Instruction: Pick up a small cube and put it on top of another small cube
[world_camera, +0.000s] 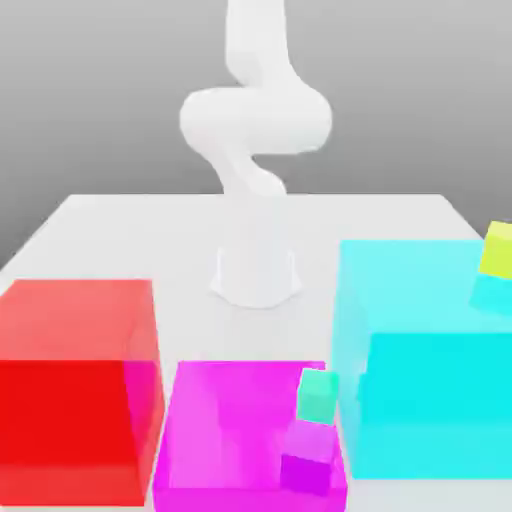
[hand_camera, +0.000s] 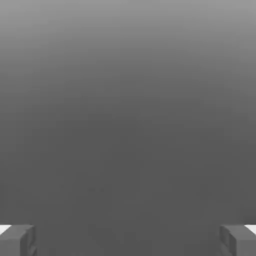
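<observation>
1. Sky-blue and plain-faced, the small cube (world_camera: 492, 293) sits at the exterior view's right edge, inside or against the big see-through cyan box (world_camera: 425, 360), directly under a small yellow-green cube (world_camera: 497, 250) that seems to rest on it.
2. It looks rigid and light, with flat smooth sides, so it should not deform, though slick faces may slip under a weak squeeze.
3. The best hold is probably across two opposite vertical faces, near mid-height, fingers square to them.
4. A small teal-green cube (world_camera: 318, 395) sits in the magenta box (world_camera: 250, 435); a red box (world_camera: 75, 390) stands at the exterior view's left on the pale desk (world_camera: 130, 225).
5. The pincer (hand_camera: 128, 240) stands wide open, its grey fingertips (hand_camera: 17, 240) far apart, holding nothing.
6. The yellow-green cube on top could tumble when the blue one is lifted.
</observation>
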